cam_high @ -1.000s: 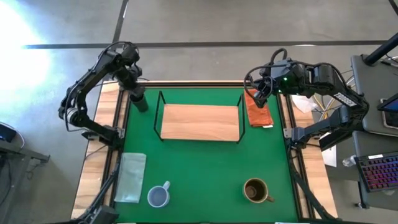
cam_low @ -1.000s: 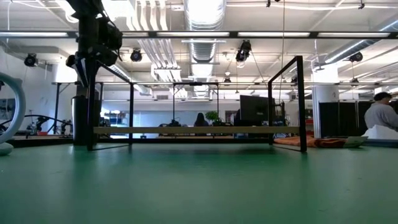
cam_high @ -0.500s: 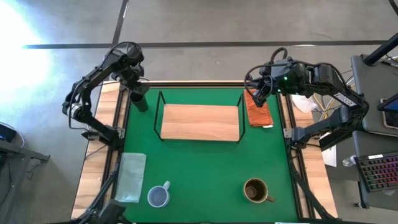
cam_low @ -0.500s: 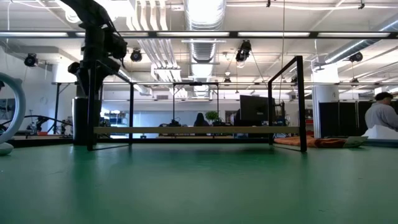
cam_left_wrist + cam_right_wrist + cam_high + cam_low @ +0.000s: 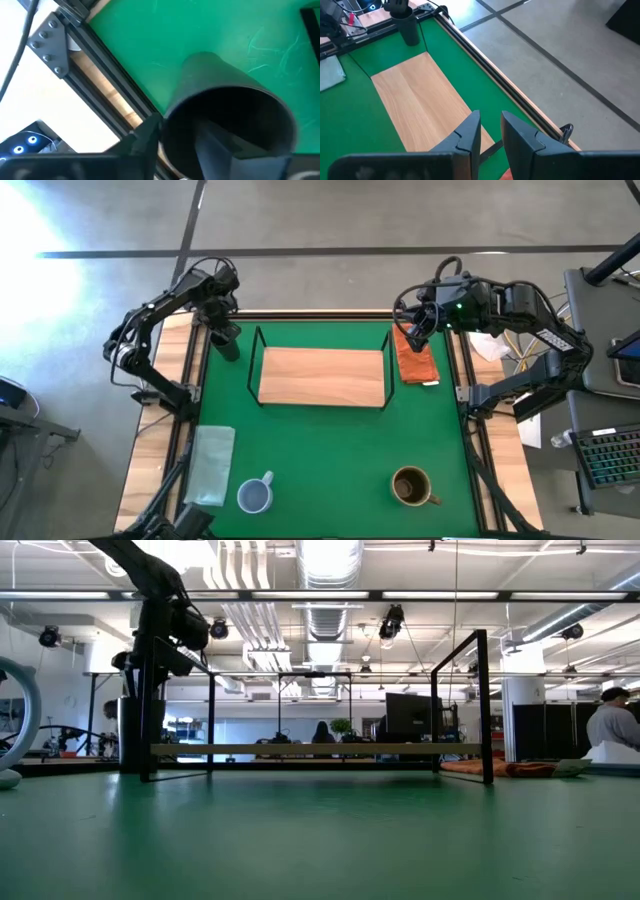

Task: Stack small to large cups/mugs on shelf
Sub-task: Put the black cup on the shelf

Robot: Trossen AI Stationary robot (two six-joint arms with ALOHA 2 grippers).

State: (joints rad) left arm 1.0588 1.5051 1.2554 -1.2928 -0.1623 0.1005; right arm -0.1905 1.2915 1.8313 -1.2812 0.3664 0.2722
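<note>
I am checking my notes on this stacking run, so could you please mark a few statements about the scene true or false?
1. The flat light-wood shelf board carries no cup or mug. True.
2. The small black handleless cup stands on the green mat beside the shelf's left end. True.
3. The pale blue-grey mug sits inside the glossy brown-gold mug. False: they stand apart along the near edge, the blue-grey one to the left.
4. The left hand has one finger inside the black cup and one outside its rim. True.
5. The right hand holds the orange-brown folded cloth. False: it hovers above it, holding nothing.
</note>
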